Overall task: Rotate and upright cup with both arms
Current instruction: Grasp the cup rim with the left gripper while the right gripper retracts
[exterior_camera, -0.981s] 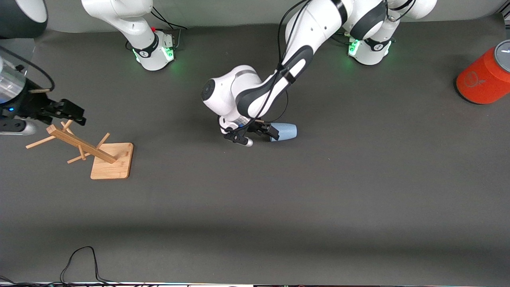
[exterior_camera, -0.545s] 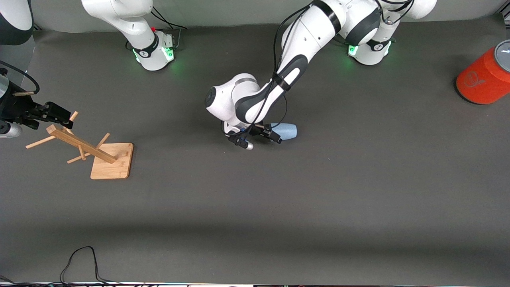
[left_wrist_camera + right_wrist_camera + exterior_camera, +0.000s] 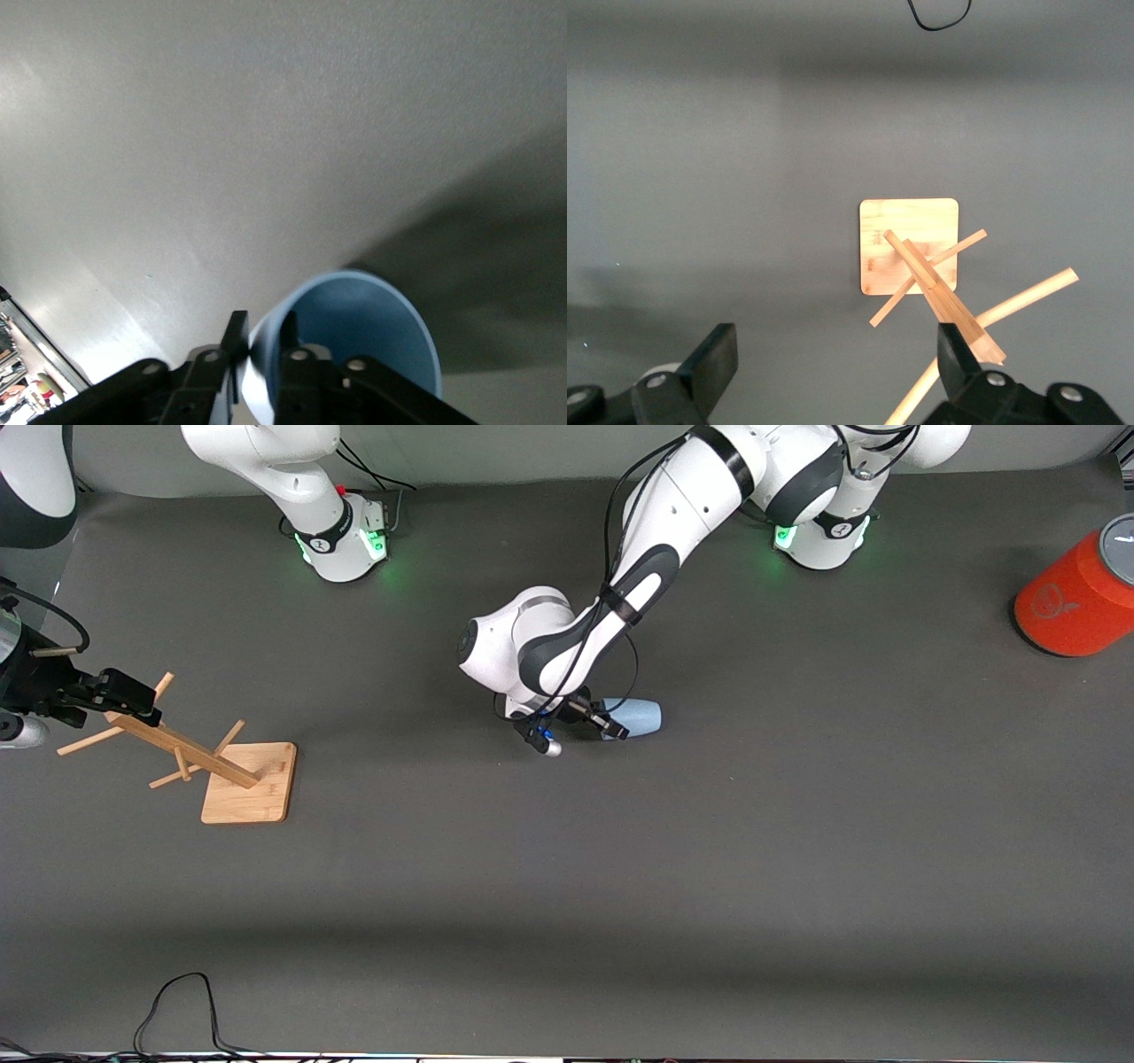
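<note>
Small pale-blue plastic cup lies on side, mid table, mouth toward 9 o'clock. Left gripper closing on cup rim. Lift slow, tip gently. Right gripper wide, waits over wooden rack

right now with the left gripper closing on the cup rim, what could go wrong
1. The left gripper is closing on only the thin rim wall of the cup, one finger inside and one outside. Lying on its side, the cup could pivot or slip when lifted.
2. The right gripper hangs open over the top of the wooden rack. Dropping from there could snag a peg and tip the rack.
</note>
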Robot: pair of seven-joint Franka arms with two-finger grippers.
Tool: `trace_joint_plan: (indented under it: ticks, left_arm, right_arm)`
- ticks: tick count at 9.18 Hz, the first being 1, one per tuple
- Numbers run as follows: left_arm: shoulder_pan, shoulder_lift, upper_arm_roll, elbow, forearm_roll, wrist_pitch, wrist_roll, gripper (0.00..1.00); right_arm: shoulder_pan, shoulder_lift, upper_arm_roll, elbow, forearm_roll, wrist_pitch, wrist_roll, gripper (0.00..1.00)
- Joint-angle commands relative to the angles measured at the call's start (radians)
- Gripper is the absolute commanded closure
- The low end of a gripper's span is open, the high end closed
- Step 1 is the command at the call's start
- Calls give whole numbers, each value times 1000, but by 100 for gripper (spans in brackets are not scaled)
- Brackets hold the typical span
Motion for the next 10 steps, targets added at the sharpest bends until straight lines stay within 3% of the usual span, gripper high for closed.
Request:
trace_joint_plan:
  ticks: [1, 4, 6, 10]
  left_arm:
    - [-12, -31, 12, 11, 13, -54, 37, 100]
    - [84, -158, 4, 14, -48, -120, 46, 100]
    - [217, -285, 4, 10, -198, -88, 44, 100]
    - [383, -567, 3, -227, -372, 102, 48, 100]
  right_arm:
    - [15, 14, -16, 27, -6, 3, -30, 0]
    - [-51, 9, 48, 26, -3, 0, -30, 0]
    - [-47, 4, 47, 26, -3, 0, -32, 0]
    - [-44, 7, 42, 26, -5, 3, -66, 0]
